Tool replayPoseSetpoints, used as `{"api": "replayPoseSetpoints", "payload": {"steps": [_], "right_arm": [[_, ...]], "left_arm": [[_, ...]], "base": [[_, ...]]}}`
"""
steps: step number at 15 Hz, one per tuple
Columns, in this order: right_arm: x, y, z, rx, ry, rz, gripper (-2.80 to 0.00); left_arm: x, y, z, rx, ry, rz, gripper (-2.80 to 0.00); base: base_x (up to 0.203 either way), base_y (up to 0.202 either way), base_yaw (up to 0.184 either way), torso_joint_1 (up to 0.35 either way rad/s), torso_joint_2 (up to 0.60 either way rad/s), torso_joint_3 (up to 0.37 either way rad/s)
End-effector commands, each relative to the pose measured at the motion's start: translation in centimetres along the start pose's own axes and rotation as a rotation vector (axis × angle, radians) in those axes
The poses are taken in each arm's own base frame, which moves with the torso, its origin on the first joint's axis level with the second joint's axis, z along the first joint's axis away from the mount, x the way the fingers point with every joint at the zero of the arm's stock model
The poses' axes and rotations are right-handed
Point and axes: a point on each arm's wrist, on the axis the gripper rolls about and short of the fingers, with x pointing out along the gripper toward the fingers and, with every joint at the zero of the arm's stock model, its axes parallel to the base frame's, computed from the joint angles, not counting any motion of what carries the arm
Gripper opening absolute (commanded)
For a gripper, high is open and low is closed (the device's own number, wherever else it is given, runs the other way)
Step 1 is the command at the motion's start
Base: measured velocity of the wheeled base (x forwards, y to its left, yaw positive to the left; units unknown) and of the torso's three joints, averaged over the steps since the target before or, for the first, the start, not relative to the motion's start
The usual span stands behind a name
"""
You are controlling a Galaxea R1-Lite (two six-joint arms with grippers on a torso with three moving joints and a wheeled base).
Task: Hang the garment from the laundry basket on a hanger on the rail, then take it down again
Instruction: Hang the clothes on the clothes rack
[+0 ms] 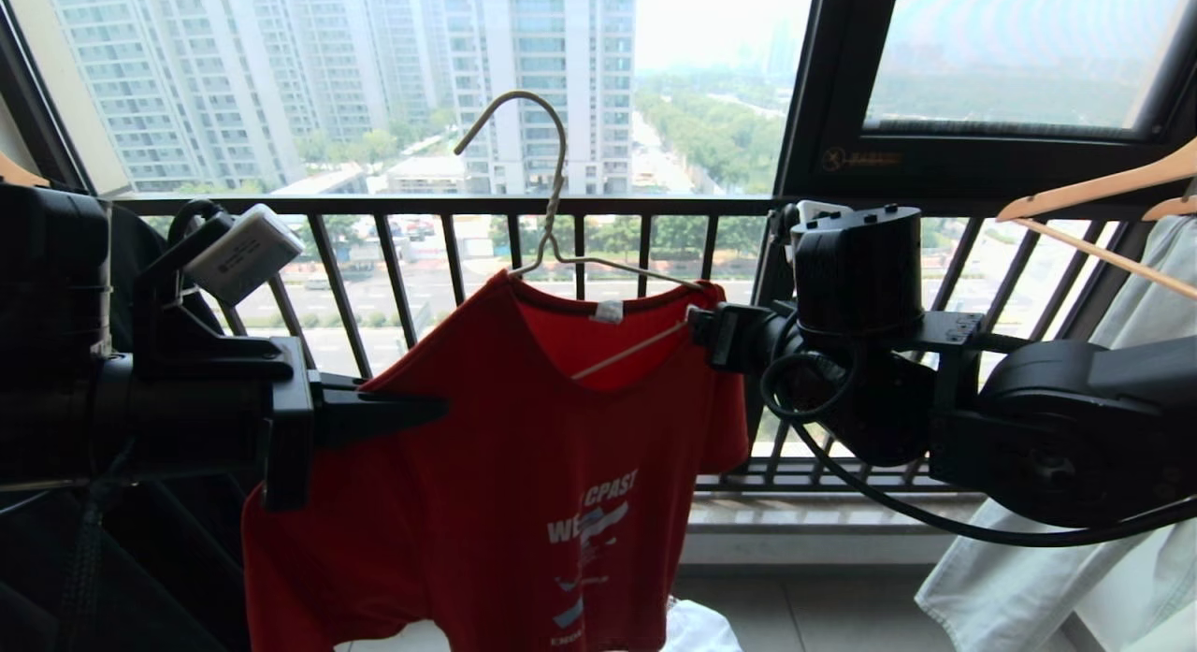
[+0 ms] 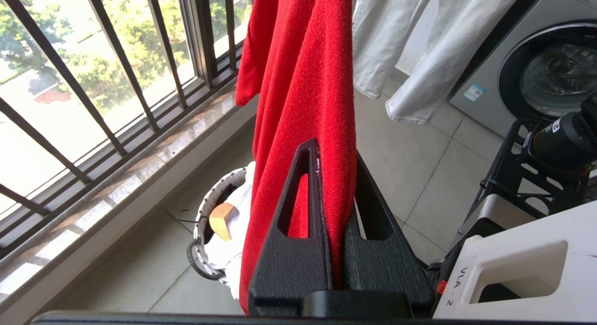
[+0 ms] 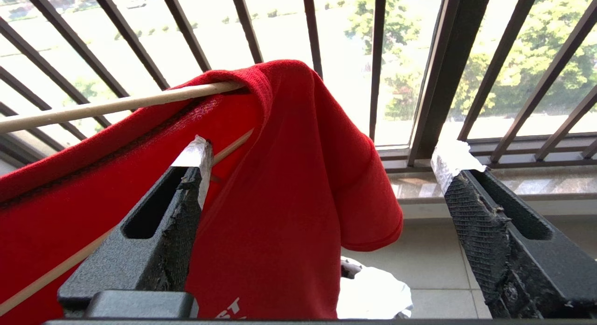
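**Shirt on the hanger, hanger not yet on any rail**

The red garment (image 1: 524, 427) is draped over the thin wire hanger (image 1: 552, 194), whose hook stands free in the air before the black window railing (image 1: 449, 206); no rail shows in these views. Judging by that, the dressing of the hanger looks nearly done, while hooking it up and taking it down are both left.

The laundry basket (image 2: 205, 222) sits on the floor below, with pale cloth in it.

The left gripper (image 2: 333, 176) reaches in level from the left, its fingers pressed together on a fold of the garment at its left shoulder. The right gripper (image 3: 322, 162) comes in from the right at collar height, fingers spread wide beside the other shoulder, holding nothing.
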Motion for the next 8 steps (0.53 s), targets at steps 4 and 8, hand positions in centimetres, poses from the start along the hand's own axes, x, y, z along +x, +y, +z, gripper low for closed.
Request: {"api": "replayPoseSetpoints", "payload": {"steps": [4, 8], "right_arm": [[0.55, -0.33, 0.18, 0.01, -0.009, -0.022, -2.8], [0.6, -0.41, 0.27, 0.01, -0.014, -0.032, -2.8]], "left_arm": [[-0.11, -0.09, 0.07, 0.005, -0.005, -0.003, -2.8], [-0.15, -0.12, 0.1, 0.006, -0.007, -0.003, -2.8]], "base": [[0.0, 0.0, 0.0, 0.0, 0.0, 0.0], [0.0, 0.0, 0.0, 0.0, 0.0, 0.0]]}}
